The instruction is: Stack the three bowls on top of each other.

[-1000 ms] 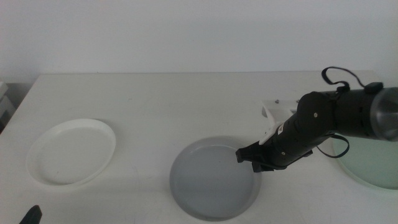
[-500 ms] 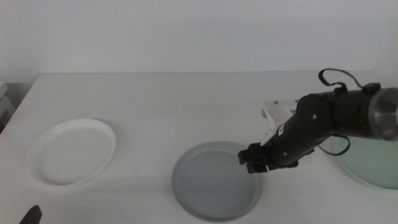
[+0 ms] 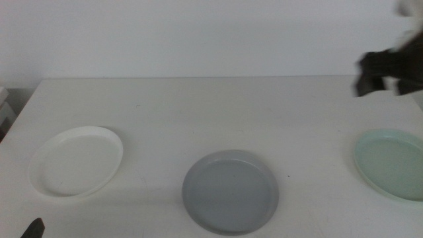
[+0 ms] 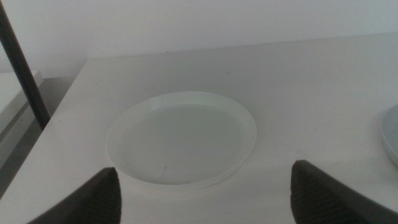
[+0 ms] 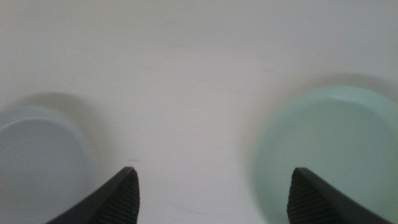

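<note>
Three bowls lie apart on the white table: a white bowl (image 3: 76,162) at the left, a grey bowl (image 3: 229,192) at the front middle, and a pale mint green bowl (image 3: 393,164) at the right. My right gripper (image 3: 382,71) is a blurred dark shape high at the far right, above the table. Its wrist view shows it open (image 5: 212,171), over bare table between the grey bowl (image 5: 37,162) and the mint bowl (image 5: 329,149). My left gripper (image 3: 32,229) waits at the front left corner, open (image 4: 205,169), facing the white bowl (image 4: 181,138).
The table's left edge (image 3: 20,109) borders a white object (image 3: 5,106). A thin black pole (image 4: 22,65) stands off that edge in the left wrist view. The grey bowl's rim (image 4: 392,134) shows at that view's side. A white wall rises behind the table.
The right gripper has left the grey bowl's rim and risen quickly to the far right, uncovering the mint bowl. The grey bowl stays where it was set. The left arm has not moved.
</note>
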Action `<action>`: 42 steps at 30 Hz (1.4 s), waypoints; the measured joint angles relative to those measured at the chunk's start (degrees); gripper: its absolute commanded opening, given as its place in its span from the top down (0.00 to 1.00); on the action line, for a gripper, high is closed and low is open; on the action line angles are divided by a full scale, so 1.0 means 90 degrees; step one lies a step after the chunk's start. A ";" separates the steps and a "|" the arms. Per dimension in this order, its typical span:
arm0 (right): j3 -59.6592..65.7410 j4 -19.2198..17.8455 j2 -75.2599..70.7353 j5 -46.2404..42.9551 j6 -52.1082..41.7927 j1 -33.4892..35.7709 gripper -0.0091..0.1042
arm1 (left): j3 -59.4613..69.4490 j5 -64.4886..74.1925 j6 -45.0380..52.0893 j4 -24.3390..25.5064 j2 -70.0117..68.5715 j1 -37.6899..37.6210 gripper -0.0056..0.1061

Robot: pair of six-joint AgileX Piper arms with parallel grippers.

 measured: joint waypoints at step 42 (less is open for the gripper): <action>0.0225 0.1018 0.3384 -0.0914 -0.2127 -0.3691 0.93 | 0.0000 0.0000 0.0000 0.0000 0.0000 0.0000 0.01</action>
